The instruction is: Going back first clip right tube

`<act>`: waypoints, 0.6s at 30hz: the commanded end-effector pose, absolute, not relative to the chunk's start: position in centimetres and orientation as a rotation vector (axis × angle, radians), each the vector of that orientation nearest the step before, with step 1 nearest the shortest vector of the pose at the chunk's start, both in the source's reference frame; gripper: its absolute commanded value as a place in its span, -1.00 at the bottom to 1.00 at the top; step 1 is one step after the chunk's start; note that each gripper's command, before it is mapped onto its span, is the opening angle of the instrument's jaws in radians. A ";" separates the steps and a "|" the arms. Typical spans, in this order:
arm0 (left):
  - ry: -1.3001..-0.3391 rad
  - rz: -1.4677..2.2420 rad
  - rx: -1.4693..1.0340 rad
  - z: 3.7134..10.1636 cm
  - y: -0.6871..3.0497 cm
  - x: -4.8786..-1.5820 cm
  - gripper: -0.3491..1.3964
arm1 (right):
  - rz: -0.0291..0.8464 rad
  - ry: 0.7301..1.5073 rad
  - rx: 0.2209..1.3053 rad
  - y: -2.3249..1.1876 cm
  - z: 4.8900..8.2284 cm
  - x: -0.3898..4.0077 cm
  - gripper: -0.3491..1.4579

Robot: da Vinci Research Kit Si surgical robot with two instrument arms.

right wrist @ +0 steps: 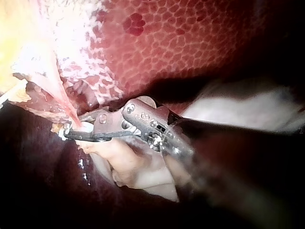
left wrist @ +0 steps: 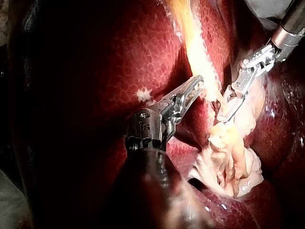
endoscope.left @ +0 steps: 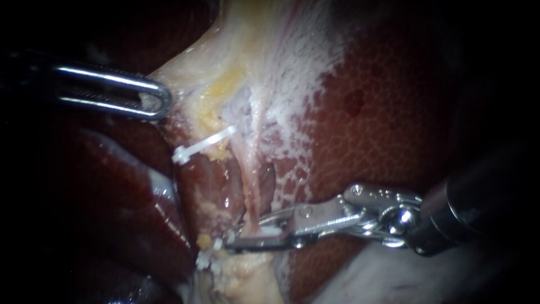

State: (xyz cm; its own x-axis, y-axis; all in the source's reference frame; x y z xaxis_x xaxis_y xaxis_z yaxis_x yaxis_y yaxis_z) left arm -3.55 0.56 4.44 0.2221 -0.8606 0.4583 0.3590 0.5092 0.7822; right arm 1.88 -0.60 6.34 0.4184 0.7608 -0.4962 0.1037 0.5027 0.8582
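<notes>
Mottled dark-red liver [endoscope.left: 394, 112] behind: my right instrument [endoscope.left: 241, 233], jaws narrowly parted, straddles thin pink right tube [endoscope.left: 251, 191] crosswise, small white clip [endoscope.left: 271, 229] between; retreat likely rightward.

- Left instrument [endoscope.left: 159, 101]: shaft lost in darkness towards the endoscope view's left edge; blurred close to the camera in the left wrist view
- Right instrument [endoscope.left: 236, 236]: shaft dark and cut off at the endoscope view's right edge; smeared out of focus in the right wrist view
- Tube [endoscope.left: 252, 186]: lower stretch hidden behind the right instrument's tip
- Lower clip [endoscope.left: 205, 260]: only a white end shows, the rest buried in yellowish tissue
- Liver [endoscope.left: 394, 112]: margins fade to black, outline cut off
- Pale fold [right wrist: 136, 169] under the right instrument: blurred, kind undetermined
</notes>
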 end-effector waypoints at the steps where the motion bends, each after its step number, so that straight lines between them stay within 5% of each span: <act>1: -1.023 -0.914 0.592 4.44 0.56 -3.55 -0.98 | 0.507 1.080 0.980 -0.60 6.34 1.88 -1.00; 10: -1.023 -0.914 0.591 4.45 0.55 -3.55 -0.98 | 0.506 1.080 0.981 -0.60 6.34 1.89 -0.96; 15: -1.023 -0.914 0.591 4.46 0.54 -3.55 -0.98 | 0.504 1.082 0.975 -0.60 6.35 1.96 -0.15; 18: -1.023 -0.914 0.590 4.46 0.54 -3.55 -0.98 | 0.465 1.099 0.946 -0.60 6.35 2.00 -0.04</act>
State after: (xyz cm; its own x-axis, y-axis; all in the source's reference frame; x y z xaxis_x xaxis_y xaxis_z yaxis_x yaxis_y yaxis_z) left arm -3.55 0.54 4.46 0.2215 -0.8600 0.4598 0.3601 0.5103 0.7810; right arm 2.02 -0.60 6.34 0.4156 0.7250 -0.5492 0.1260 0.5521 0.8242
